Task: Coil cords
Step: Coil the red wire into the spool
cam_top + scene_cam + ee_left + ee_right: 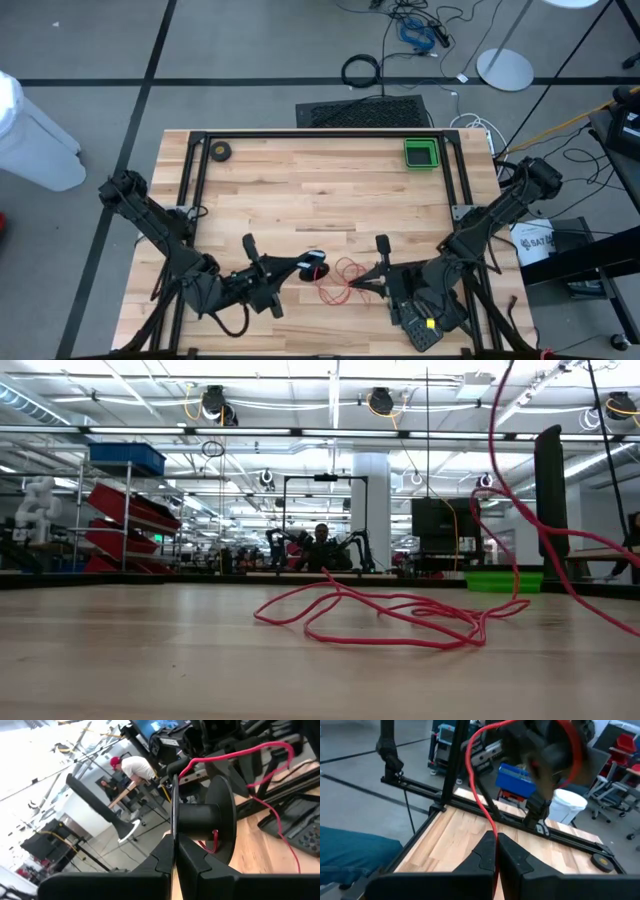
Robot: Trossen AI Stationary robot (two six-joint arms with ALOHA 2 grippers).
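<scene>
The thin red cord (400, 615) lies in loose loops on the wooden table between my two grippers, and one strand (497, 470) rises from the loops. Its small black reel (315, 263) hangs above the table near the front edge, with my left gripper (303, 265) shut on it. In the left wrist view the reel (200, 817) shows two round flanges and a hub, with the cord's end fixed at the hub (215, 836). Just to the right, my right gripper (352, 285) is shut on the cord (345, 270). My left gripper pinches the rim of one reel flange (175, 837) between its two fingers, which lie level and come from the table's left. The reel is lifted clear of the table, its flanges on edge. My right gripper pinches a single strand of the red cord (493, 831) between its fingertips, coming roughly level from the table's right. From the fingers the strand runs up in a slack curve toward the reel (555, 750). Where it goes behind the fingers is hidden.
A green tray (421, 153) stands at the far right and a small black ring-shaped roll (220, 151) at the far left. A black frame rail (320, 134) borders the table's far edge and sides. Bare wood lies in the table's middle.
</scene>
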